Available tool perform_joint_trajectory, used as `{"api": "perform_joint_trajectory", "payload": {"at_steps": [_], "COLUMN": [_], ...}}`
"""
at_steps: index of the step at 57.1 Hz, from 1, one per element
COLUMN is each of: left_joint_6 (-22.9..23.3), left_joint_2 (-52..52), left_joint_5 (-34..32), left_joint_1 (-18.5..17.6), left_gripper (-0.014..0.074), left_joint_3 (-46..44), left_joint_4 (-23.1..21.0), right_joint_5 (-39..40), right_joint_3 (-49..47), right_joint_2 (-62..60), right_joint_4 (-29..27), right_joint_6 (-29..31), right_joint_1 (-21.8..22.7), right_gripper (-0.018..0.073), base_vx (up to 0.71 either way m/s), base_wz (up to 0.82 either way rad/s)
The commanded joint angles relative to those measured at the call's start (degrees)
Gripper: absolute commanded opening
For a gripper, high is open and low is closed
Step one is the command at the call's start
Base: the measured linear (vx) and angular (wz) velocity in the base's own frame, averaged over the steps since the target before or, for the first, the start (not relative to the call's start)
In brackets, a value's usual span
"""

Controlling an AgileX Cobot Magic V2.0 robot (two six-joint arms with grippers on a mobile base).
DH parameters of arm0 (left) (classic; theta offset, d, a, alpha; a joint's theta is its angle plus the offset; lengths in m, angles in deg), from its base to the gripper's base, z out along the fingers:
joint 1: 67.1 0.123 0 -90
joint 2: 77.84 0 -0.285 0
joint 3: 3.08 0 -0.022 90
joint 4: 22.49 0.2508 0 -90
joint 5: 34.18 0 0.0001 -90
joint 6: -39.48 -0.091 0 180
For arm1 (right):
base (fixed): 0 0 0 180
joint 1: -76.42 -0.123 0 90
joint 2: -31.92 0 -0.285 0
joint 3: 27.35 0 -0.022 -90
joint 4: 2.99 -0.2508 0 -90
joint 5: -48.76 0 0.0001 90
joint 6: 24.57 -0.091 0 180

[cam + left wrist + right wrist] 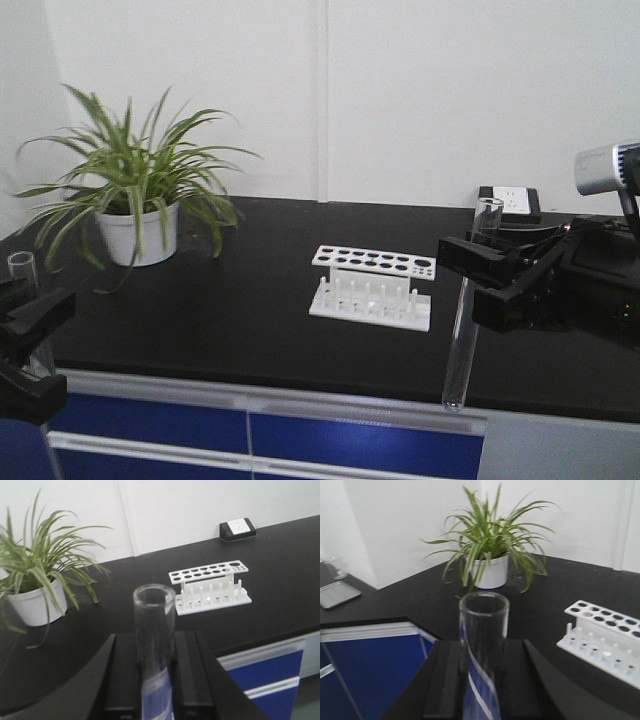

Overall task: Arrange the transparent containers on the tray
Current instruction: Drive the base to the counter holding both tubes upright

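Exterior front-facing: left pincer (42, 345) tight around one test tube (21, 266) (rim up), right pincer (465, 282) around second tube (458, 350).

The right test tube (465, 330) is long, slim, clear glass, with an open rim and a round bottom. It stands almost upright, rim up and leaning slightly. My right jaws clamp it near the top. It sits to the right of the white rack (372, 285), and its bottom shows down by the front edge of the bench (250, 320). The left test tube (22, 272) is the same clear glass, rim up, gripped between my left jaws, well to the left of the rack. Both look empty.
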Motion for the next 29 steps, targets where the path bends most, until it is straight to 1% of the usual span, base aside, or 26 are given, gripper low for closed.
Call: {"api": "perform_joint_trajectory", "payload": {"at_steps": [1, 29], "left_joint_6": [0.4, 0.4], "left_joint_2": [-0.4, -0.4], "left_joint_5": [-4.4, -4.4], "left_joint_1": [-0.4, -0.4], "left_gripper": [-0.0001, -0.0001], "left_joint_3": [-1.4, -1.4], "left_joint_4": [-0.3, -0.3], "right_joint_5": [-1.2, -1.2], "right_joint_3": [-1.6, -1.6], "right_joint_2": [-1.2, -1.2], "right_joint_4": [1.0, 1.0], "right_joint_6": [0.1, 0.1], "right_joint_1": [0.2, 0.2], "right_gripper": [-0.0011, -0.0011], "base_vx": [-0.37, -0.38], "base_wz": [0.22, 0.28]}}
